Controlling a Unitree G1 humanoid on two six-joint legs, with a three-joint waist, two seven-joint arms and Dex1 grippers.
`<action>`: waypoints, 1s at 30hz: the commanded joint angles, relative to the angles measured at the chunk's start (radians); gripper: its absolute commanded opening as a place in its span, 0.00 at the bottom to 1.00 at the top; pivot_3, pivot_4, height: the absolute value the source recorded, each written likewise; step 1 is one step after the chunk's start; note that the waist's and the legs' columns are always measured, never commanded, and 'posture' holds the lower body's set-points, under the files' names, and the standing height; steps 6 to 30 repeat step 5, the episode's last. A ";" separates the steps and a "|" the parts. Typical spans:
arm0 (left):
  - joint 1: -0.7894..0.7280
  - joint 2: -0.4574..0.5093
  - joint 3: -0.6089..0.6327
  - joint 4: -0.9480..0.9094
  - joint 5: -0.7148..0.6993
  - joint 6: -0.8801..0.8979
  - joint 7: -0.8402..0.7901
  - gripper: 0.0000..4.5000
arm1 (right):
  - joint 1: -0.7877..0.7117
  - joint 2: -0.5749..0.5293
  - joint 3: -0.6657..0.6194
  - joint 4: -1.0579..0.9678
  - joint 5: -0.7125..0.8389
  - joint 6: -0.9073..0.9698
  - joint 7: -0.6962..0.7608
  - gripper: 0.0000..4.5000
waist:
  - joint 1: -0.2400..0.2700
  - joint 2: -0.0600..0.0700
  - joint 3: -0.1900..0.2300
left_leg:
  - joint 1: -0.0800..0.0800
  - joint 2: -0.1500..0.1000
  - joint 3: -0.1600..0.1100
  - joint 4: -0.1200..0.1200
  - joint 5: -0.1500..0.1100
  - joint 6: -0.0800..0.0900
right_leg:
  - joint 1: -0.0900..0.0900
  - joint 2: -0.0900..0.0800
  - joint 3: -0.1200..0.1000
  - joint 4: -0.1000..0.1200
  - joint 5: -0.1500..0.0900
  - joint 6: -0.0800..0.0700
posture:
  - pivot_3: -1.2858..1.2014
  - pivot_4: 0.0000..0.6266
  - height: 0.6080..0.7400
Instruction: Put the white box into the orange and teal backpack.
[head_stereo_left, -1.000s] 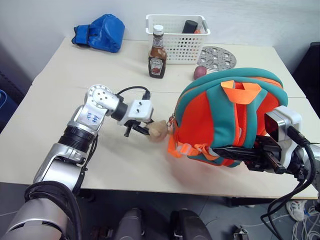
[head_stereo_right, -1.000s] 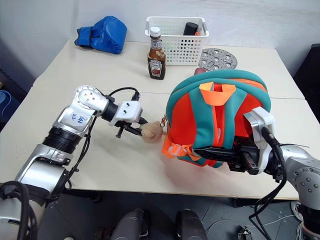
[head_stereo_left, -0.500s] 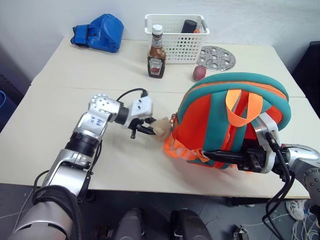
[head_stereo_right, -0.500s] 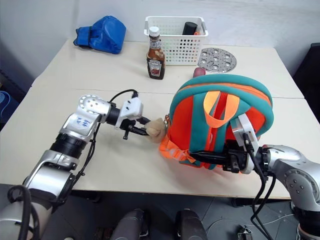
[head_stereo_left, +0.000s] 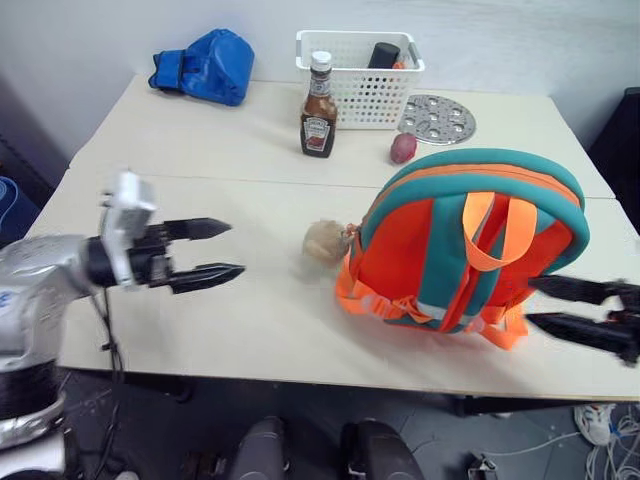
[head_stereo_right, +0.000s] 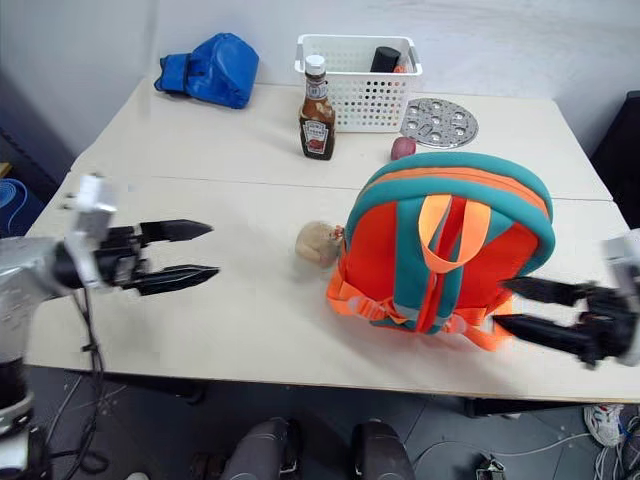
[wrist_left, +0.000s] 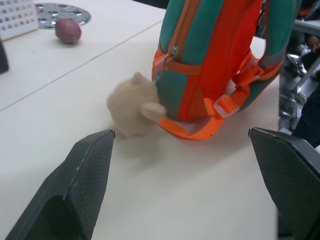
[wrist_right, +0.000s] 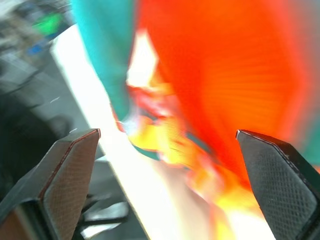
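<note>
The orange and teal backpack (head_stereo_left: 470, 245) stands upright on the table's right half, with nothing holding it. Its beige plush cat charm (head_stereo_left: 325, 241) lies on the table at its left side. My left gripper (head_stereo_left: 236, 247) hovers open well to the left of the charm, pointing at it. My right gripper (head_stereo_left: 529, 300) is open just off the backpack's lower right corner, apart from it. In the left wrist view the charm (wrist_left: 134, 104) and the backpack (wrist_left: 210, 55) lie ahead of the wide-spread fingers (wrist_left: 85, 175). The white box is out of view.
At the back of the table stand a ketchup bottle (head_stereo_left: 318, 106), a white perforated basket (head_stereo_left: 360, 62), a blue boxing glove, a round metal perforated plate (head_stereo_left: 437, 118) and a small reddish vegetable (head_stereo_left: 402, 148). Bare tabletop (head_stereo_left: 270, 300) lies between my left gripper and the backpack.
Both grippers opened and drew back. The left pulled away leftward from the plush charm. The right let go of the backpack's lower side and moved right. The backpack stays upright.
</note>
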 joint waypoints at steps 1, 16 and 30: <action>0.074 0.060 0.188 -0.065 -0.114 0.078 0.021 1.00 | -0.001 -0.053 -0.127 0.117 -0.024 0.002 0.070 0.99 | 0.000 0.000 0.000 | 0.000 0.000 0.000 0.000 0.000 0.000 | 0.000 0.000 0.000 0.000 -0.001 -0.001 | 0.52 0.24 1.00; 0.096 0.053 0.212 -0.069 -0.125 0.045 0.095 1.00 | -0.044 -0.060 -0.077 0.172 -0.045 -0.023 0.090 0.99 | 0.000 0.001 0.000 | 0.001 0.000 0.000 -0.001 0.000 -0.001 | 0.000 0.000 0.000 -0.001 -0.002 -0.003 | 0.52 0.24 1.00; 0.096 0.053 0.212 -0.069 -0.125 0.045 0.095 1.00 | -0.044 -0.060 -0.077 0.172 -0.045 -0.023 0.090 0.99 | 0.000 0.001 0.000 | 0.001 0.000 0.000 -0.001 0.000 -0.001 | 0.000 0.000 0.000 -0.001 -0.002 -0.003 | 0.52 0.24 1.00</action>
